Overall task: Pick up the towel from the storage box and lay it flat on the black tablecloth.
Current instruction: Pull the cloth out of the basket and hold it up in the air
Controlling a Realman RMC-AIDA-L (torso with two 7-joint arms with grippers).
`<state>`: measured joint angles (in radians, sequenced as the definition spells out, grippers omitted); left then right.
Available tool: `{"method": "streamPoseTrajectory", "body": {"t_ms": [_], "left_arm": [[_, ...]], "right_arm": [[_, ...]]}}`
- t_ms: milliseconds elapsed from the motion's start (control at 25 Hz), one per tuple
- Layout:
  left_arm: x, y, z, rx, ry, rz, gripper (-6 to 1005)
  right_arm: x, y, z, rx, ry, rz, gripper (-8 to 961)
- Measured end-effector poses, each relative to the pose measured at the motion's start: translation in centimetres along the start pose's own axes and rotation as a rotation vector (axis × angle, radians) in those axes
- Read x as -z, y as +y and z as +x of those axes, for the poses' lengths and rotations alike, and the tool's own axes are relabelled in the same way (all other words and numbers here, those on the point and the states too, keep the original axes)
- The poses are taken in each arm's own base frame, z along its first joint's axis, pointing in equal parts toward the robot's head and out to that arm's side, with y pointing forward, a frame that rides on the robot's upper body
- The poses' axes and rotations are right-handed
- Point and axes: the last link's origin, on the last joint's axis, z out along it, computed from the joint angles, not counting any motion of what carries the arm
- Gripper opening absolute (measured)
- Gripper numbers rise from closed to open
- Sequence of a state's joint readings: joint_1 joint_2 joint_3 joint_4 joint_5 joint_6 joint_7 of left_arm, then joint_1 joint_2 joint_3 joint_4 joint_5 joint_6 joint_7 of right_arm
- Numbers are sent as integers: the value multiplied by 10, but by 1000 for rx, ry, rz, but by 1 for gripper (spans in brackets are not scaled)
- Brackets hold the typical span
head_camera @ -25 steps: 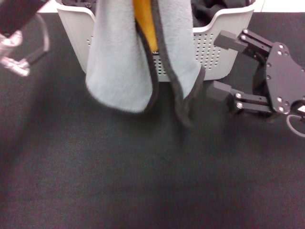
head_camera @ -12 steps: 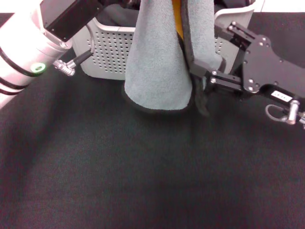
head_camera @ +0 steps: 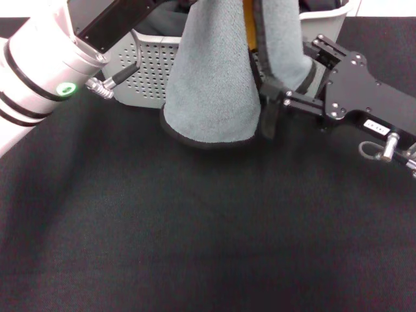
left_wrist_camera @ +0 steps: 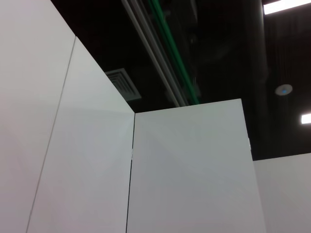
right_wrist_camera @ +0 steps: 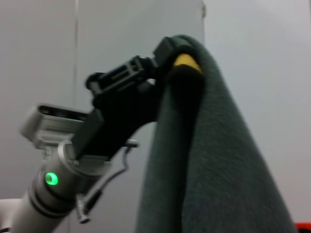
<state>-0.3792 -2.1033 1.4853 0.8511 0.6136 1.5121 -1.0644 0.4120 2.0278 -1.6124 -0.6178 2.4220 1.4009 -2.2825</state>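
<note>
Half done, I judge: left gripper (right_wrist_camera: 163, 53) clamps towel (head_camera: 214, 91) hanging above black tablecloth (head_camera: 195, 240) | right gripper (head_camera: 286, 97) pinching its edge | spreading flat remains.

You see the towel (head_camera: 214, 91) showing its grey fleecy side, with a strip of orange-yellow (head_camera: 249, 23) at the fold and black edging along the hem. The storage box (head_camera: 153, 71) is light grey, patterned with rows of small holes. The black tablecloth (head_camera: 195, 234) is finely textured. The right end effector (head_camera: 276, 97) is black; the left arm (head_camera: 45, 71) is white with black bands and a green light.
</note>
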Motion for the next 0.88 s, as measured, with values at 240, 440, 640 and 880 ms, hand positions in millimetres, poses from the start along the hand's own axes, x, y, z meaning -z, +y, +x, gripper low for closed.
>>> {"method": "streamPoseTrajectory", "body": {"t_ms": [240,440,640,880], "left_arm": [[2,-2,1,-5,-1,13,3],[4,-5,0,-19,-8,35,4],[4,-4,-1,-25,-10,35,4],[1,-4,-3,-20,-12,30,4]], "right_arm": [[14,-2,4,-12,-1,69,742],[29,-6,7,-22,-9,152,737],[32,-10,13,-36,20,203,732],[23,-9,18,-52,45,184,726]]}}
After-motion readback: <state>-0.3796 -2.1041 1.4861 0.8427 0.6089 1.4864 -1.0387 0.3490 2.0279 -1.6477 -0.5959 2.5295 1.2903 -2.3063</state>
